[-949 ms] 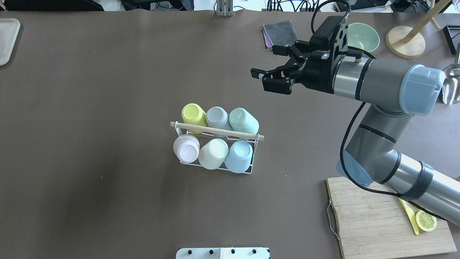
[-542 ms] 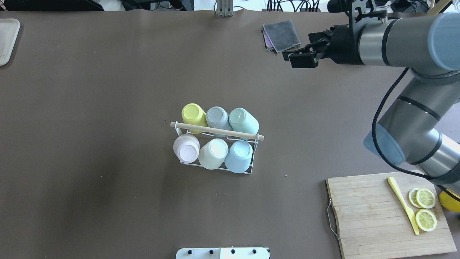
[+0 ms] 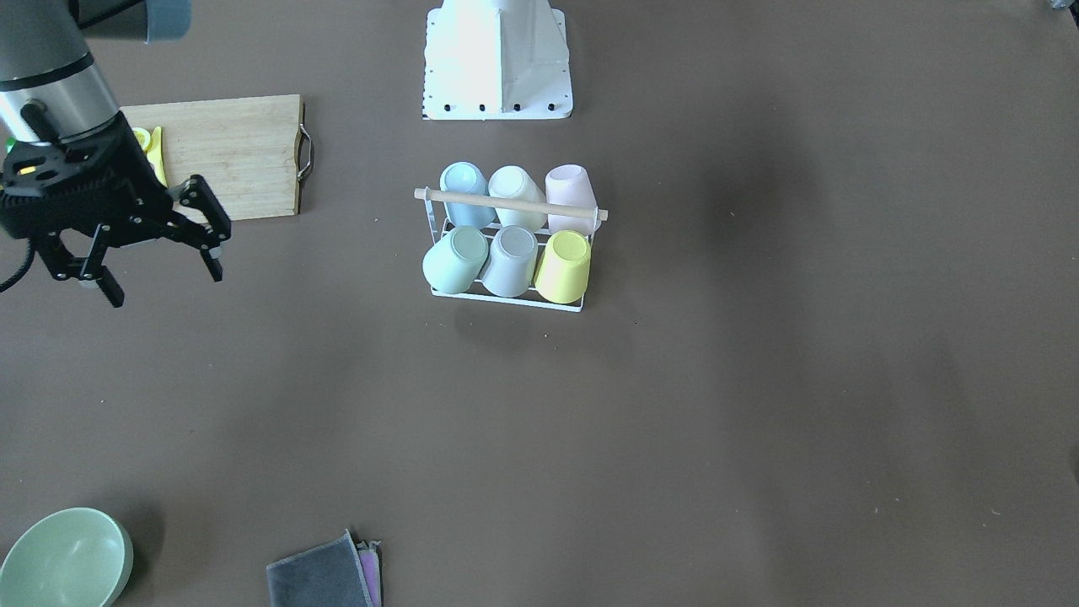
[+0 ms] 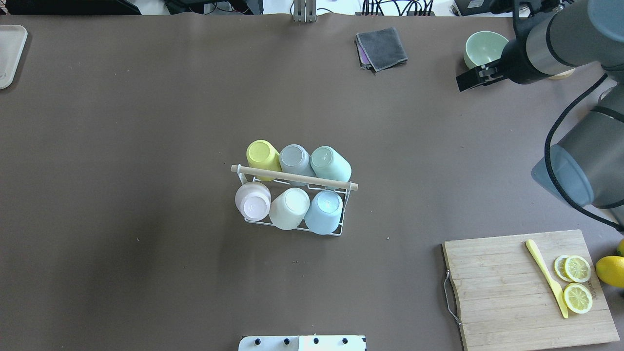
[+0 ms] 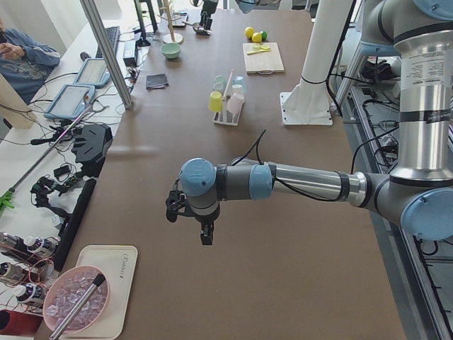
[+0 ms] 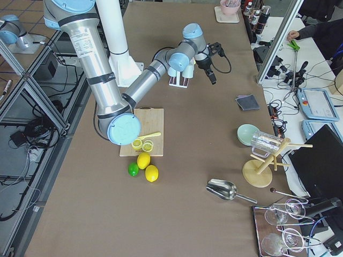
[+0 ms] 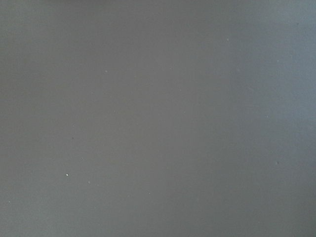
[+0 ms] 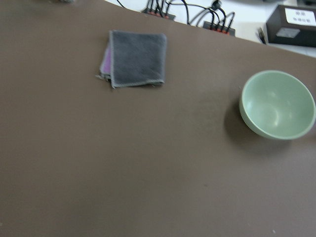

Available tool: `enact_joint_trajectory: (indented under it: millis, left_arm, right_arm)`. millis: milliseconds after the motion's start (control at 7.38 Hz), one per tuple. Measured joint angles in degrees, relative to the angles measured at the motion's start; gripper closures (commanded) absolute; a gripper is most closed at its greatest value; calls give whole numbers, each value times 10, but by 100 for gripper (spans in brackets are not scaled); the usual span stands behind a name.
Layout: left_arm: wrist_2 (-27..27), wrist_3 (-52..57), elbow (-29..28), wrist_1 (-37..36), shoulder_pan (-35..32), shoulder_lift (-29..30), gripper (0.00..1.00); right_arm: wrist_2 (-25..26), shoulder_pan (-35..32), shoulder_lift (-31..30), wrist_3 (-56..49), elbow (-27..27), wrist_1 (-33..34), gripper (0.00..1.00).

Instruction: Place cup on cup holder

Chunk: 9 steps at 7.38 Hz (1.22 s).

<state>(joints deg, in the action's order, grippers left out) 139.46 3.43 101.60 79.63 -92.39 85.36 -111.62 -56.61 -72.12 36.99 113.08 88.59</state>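
Observation:
The cup holder (image 4: 292, 176), a white wire rack with a wooden rod across the top, stands mid-table. Several pastel cups sit upside down on its prongs, among them a yellow cup (image 4: 261, 153), a mint cup (image 4: 331, 163) and a blue cup (image 4: 324, 212). My right gripper (image 3: 166, 287) hangs open and empty well off to the holder's right, near the far edge of the table. The left gripper (image 5: 191, 221) shows only in the exterior left view, high over bare table far from the holder. I cannot tell whether it is open or shut.
A wooden cutting board (image 4: 497, 292) with lemon slices and a yellow knife lies at the near right. A green bowl (image 4: 482, 48) and a folded grey cloth (image 4: 382, 48) sit at the far edge. A white tray (image 4: 9, 53) is at the far left.
The right arm has swung to the right and back, away from the cup holder, with its gripper empty. The cups and holder have not moved.

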Motion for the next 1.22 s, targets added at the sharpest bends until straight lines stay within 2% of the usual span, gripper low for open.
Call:
enact_joint_trajectory:
  millis: [407,678,949,1220]
  left_arm:
    - [-1,0,0,0,0,0,2]
    - [0,0,0,0,0,0,2]
    - [0,0,0,0,0,1,2]
    - [0,0,0,0,1,4,2]
  right_arm:
    - [-124,-80,-112,-25,-31,24,0]
    - [-164,-158,-179,-160,-64,26,0]
    - [-226,-245,-194,-253,-150,23,0]
    - [-244,-308,-194,-332,-208,24,0]
